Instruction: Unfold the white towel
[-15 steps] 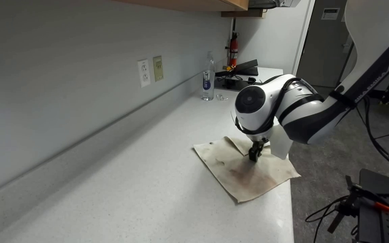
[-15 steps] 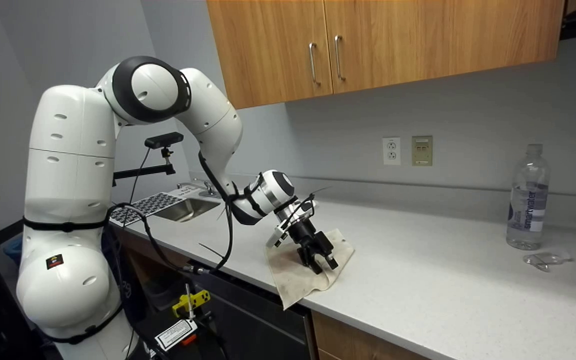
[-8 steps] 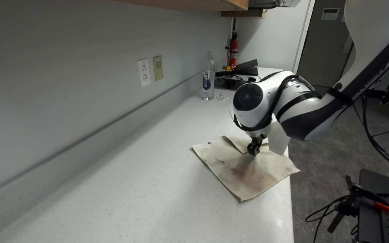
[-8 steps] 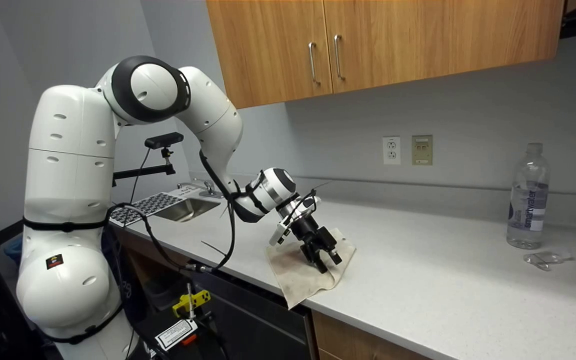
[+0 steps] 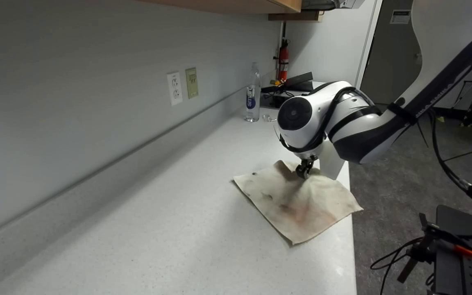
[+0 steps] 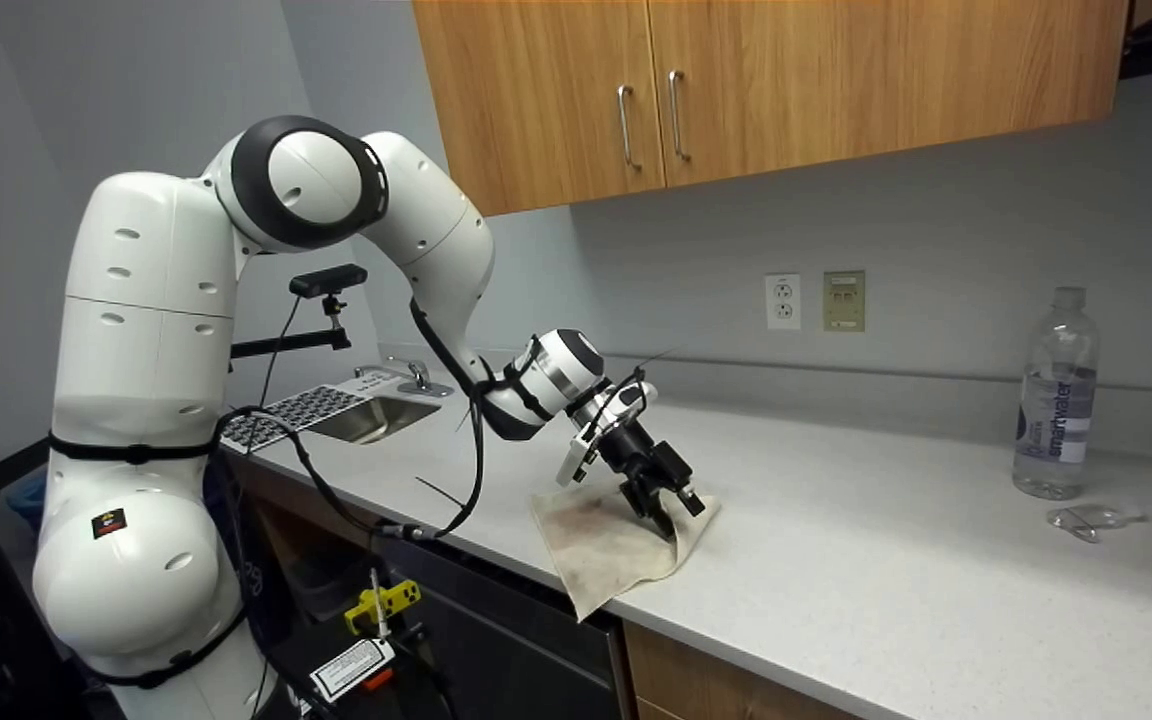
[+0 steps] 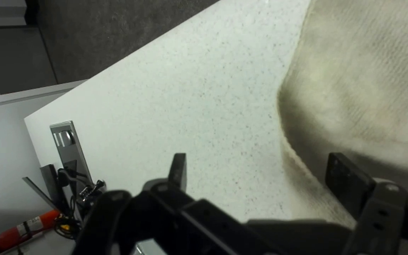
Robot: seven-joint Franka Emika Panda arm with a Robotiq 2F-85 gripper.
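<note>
The white towel [image 5: 297, 211] is off-white with brown stains and lies on the counter. One corner hangs over the front edge in an exterior view [image 6: 591, 560]. My gripper [image 5: 302, 173] is low at the towel's far side, tilted, with its fingers spread in an exterior view [image 6: 681, 515]. In the wrist view the open jaws [image 7: 259, 166] straddle the towel's edge. The right finger is at the shaded hollow of the raised towel [image 7: 360, 81], and the left finger is over bare counter. The towel bulges up around one finger. That fingertip's contact is partly hidden.
The counter [image 5: 158, 229] runs along a wall. A water bottle [image 6: 1056, 400] and a small clear plastic item [image 6: 1096, 518] stand near the wall. A sink [image 6: 373, 418] lies behind the arm. A wooden cabinet [image 6: 786, 90] hangs above. Black cables and devices [image 7: 73, 184] lie at the far end.
My gripper has moved along the counter toward the bottle's end, with its fingers still apart. The towel's folded flap has been pushed up and outward, and its far edge is now raised.
</note>
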